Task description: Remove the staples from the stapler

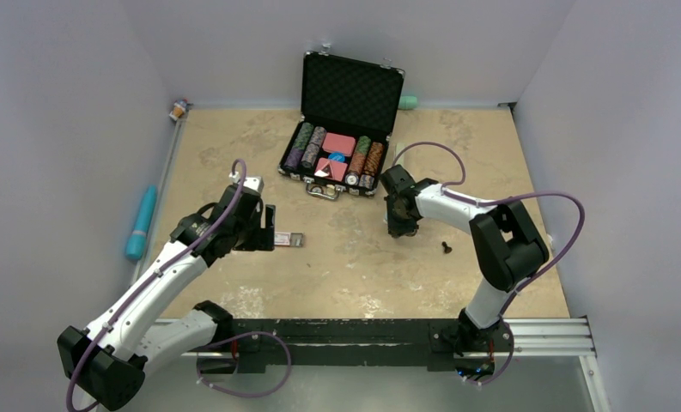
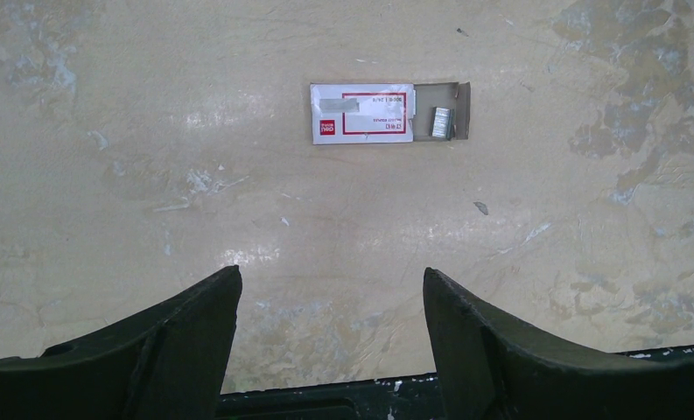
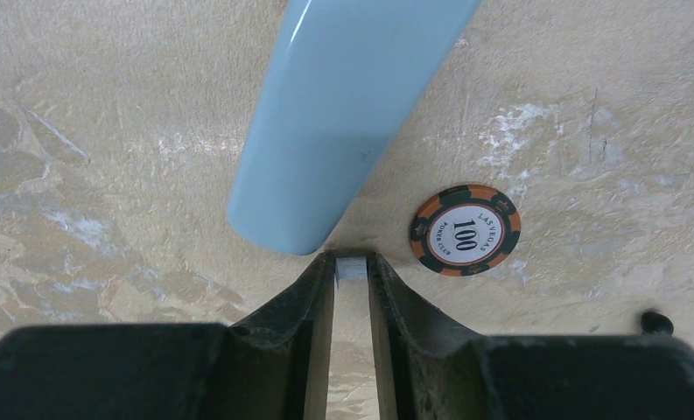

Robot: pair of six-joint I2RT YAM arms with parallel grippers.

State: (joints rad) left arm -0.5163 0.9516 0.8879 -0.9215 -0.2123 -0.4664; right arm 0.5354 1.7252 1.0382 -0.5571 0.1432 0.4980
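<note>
In the right wrist view a light blue stapler (image 3: pixel 352 114) slants down from the top edge, its rounded end just ahead of my fingertips. My right gripper (image 3: pixel 352 267) is shut on the staples (image 3: pixel 351 269), a tiny silver-grey block pinched between both tips right at the stapler's end. From above, that gripper (image 1: pixel 403 225) points down at the table and hides the stapler. My left gripper (image 2: pixel 332 280) hangs open over bare table, nothing between its fingers. Ahead of it lies a small red-and-white box (image 2: pixel 361 113) with a short silver strip (image 2: pixel 442 122) in its open end.
An orange and black poker chip (image 3: pixel 465 230) lies just right of my right fingertips. An open black case of chips (image 1: pixel 341 129) stands at the back centre. A small dark piece (image 1: pixel 446 248) lies near the right arm. A long blue object (image 1: pixel 141 221) rests along the left edge.
</note>
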